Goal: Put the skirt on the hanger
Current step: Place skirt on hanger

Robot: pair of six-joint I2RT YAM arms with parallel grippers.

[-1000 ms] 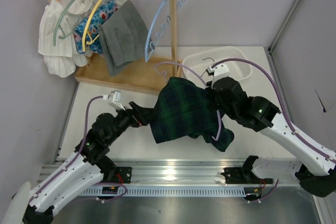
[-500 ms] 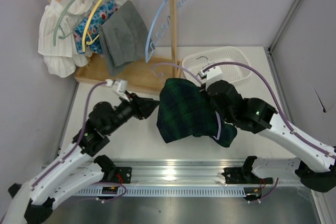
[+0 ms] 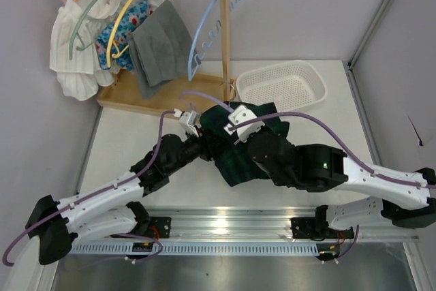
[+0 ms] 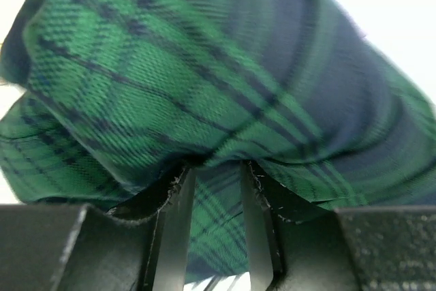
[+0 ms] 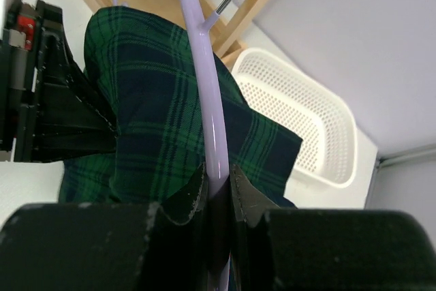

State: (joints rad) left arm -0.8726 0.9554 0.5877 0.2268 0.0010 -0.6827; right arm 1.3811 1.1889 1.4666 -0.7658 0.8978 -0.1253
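1. At mid-table, one plaid skirt [image 3: 233, 163] is bunched between two grippers.
2. Left wrist view: left gripper [image 4: 214, 167] pinches its fold, jaws narrow.
3. Right wrist view alone: right gripper [image 5: 218, 175] clamps one lilac hanger [image 5: 208, 100].

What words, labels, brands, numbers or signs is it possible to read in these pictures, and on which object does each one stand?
There is no readable text in any view.
The plaid skirt, the lilac hanger, the white basket and the hanging clothes show no print, label or number.
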